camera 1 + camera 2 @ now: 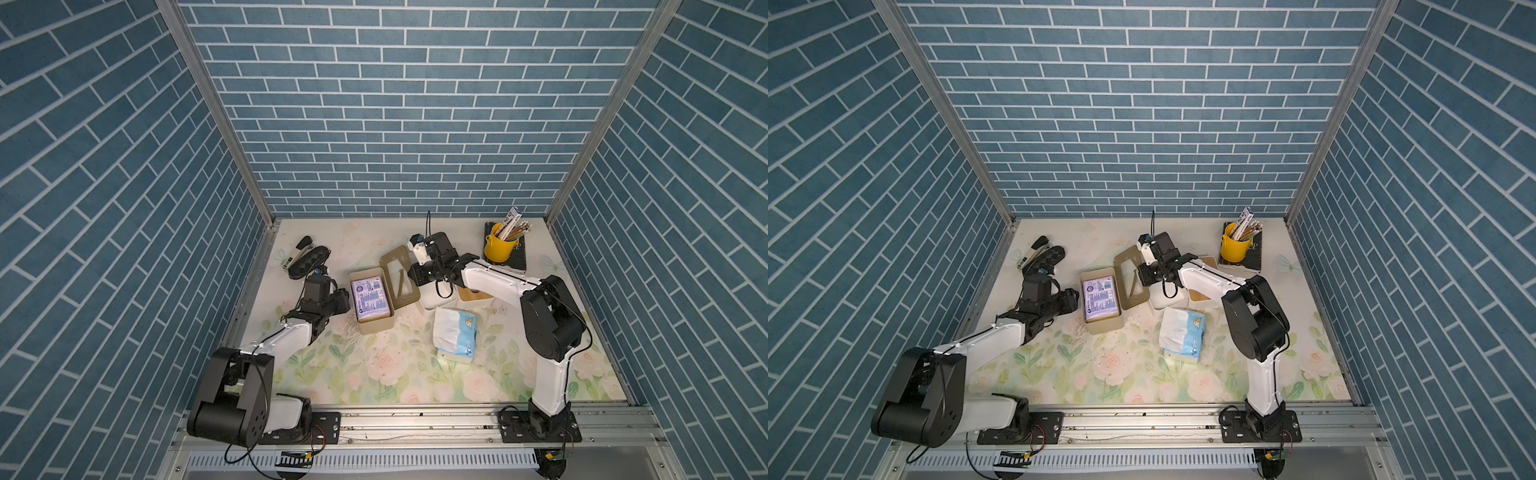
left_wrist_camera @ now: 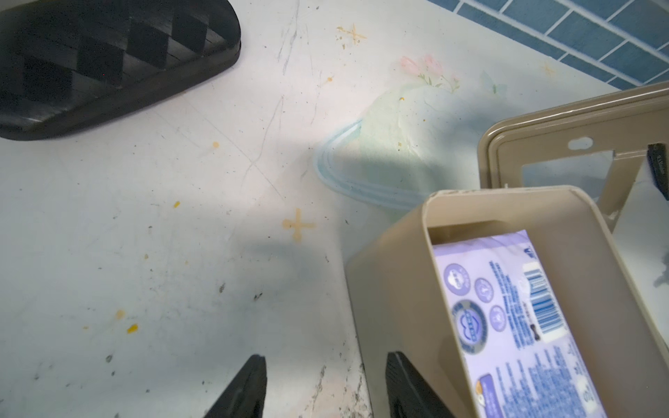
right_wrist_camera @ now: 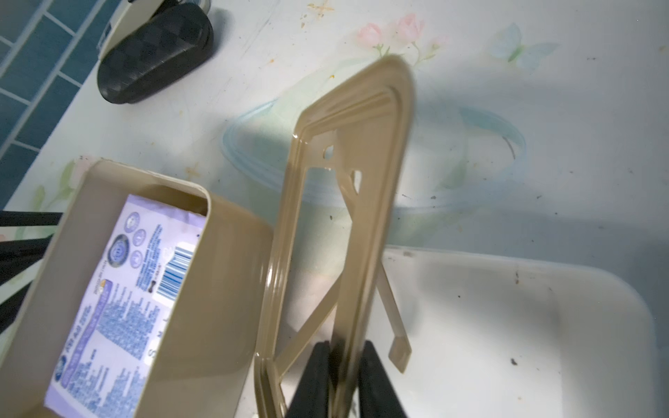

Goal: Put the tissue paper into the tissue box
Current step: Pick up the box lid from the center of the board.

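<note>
The purple tissue paper (image 1: 371, 300) lies inside the uncovered tissue box (image 1: 376, 327). The right pincer (image 3: 342, 347) pinches the lid (image 3: 380, 163), which is tilted on edge beside the box, against a white bin (image 3: 506, 325). The left pincer (image 2: 325, 358) is spread at the box's opposite wall. A blue tissue pack (image 1: 455, 334) lies nearby on the desk (image 1: 374, 374).

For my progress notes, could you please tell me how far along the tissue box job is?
Done: the purple tissue pack lies inside the open tissue box. In hand: the right gripper is shut on the lid at its rim, with the lid tilted beside the box; the left gripper is open next to the box. Left: probably setting the lid on the box.
</note>
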